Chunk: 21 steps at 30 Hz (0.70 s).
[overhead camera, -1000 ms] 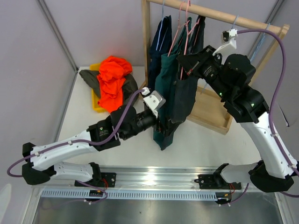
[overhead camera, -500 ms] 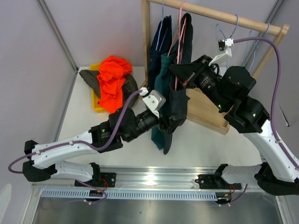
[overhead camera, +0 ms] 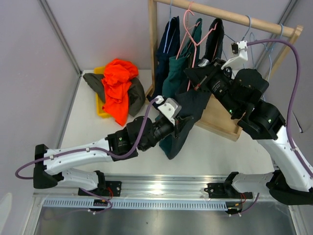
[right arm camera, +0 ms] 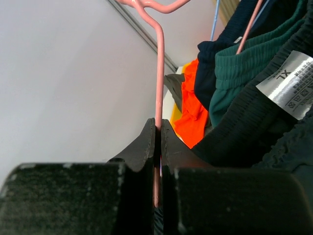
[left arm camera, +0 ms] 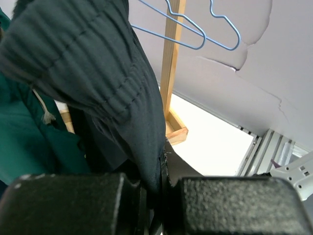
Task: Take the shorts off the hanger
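Observation:
The black shorts (overhead camera: 194, 104) hang from a pink hanger (overhead camera: 195, 39) on the wooden rail (overhead camera: 230, 17). They are stretched toward the front. My left gripper (overhead camera: 182, 122) is shut on their lower fabric; in the left wrist view the black shorts (left arm camera: 98, 73) run down into the left gripper (left arm camera: 159, 183). My right gripper (right arm camera: 158, 139) is shut on the pink hanger's wire (right arm camera: 159, 93), near the free end of its arm. Teal shorts (overhead camera: 175, 68) and navy shorts (overhead camera: 167, 44) hang to the left on the same rail. Orange shorts (overhead camera: 117, 85) and olive shorts (overhead camera: 94, 82) lie piled at the back left.
The pile rests on a yellow tray (overhead camera: 101, 111). The rack's wooden post (overhead camera: 153, 44) and base frame (overhead camera: 222, 122) stand behind the arms. Empty blue hangers (left arm camera: 195, 29) hang on the rail to the right. Grey walls close in on both sides.
My left gripper has gone from open to shut on the black shorts. The right gripper swung the pink hanger left, then back right.

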Each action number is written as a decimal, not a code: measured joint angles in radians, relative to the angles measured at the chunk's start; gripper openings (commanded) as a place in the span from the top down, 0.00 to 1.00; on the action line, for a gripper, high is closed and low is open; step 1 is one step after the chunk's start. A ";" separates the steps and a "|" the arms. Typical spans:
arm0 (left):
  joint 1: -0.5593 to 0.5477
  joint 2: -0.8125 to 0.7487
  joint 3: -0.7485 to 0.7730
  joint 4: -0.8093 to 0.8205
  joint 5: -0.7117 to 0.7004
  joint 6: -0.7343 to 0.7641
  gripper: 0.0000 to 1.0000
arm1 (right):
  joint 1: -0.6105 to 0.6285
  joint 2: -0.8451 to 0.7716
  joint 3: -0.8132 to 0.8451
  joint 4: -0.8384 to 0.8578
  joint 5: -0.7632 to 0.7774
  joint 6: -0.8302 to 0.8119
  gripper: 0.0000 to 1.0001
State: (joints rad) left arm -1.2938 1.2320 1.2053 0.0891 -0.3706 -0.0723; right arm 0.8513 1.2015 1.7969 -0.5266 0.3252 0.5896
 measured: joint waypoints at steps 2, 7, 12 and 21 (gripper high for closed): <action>0.000 -0.008 -0.019 0.021 0.001 -0.010 1.00 | 0.002 0.005 0.024 -0.034 0.004 -0.009 1.00; -0.003 -0.065 -0.090 0.072 0.002 -0.043 0.95 | 0.013 0.047 0.103 -0.111 0.003 -0.028 1.00; -0.003 -0.112 -0.142 0.090 -0.005 -0.063 0.82 | 0.027 0.056 0.111 -0.119 -0.023 -0.028 1.00; -0.013 -0.123 -0.183 0.024 0.004 -0.089 0.86 | 0.014 0.035 0.136 -0.027 0.007 -0.037 1.00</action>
State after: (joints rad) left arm -1.3071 1.1088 1.0225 0.1131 -0.3668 -0.1612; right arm 0.8654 1.2369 1.9331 -0.5541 0.3325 0.5526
